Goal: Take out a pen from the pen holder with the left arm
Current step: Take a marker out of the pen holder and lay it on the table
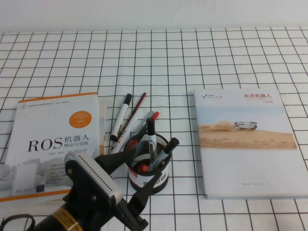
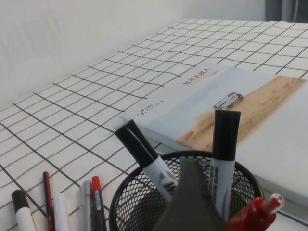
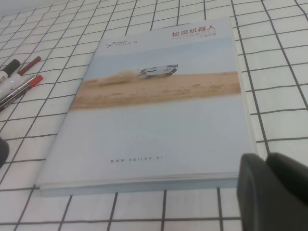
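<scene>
Your left gripper (image 1: 139,169) is low at the near left, with its fingers (image 1: 144,192) spread apart beside the mesh pen holder (image 1: 161,182) and gripping nothing. Two black-capped markers (image 1: 151,131) stand inside with their caps up, leaning apart, next to a red pen (image 1: 143,168). Just behind, loose pens (image 1: 126,120) lie with their long axes pointing away from the robot. The right gripper (image 3: 126,154), fingers apart, hangs short of the near edge of the brochure (image 3: 159,120).

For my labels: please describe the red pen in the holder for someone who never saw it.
Between two books stands a black mesh pen holder, left gripper open at its near side; the right gripper hangs short of the right book. Its only red pen sits lower than two black-capped markers.
</scene>
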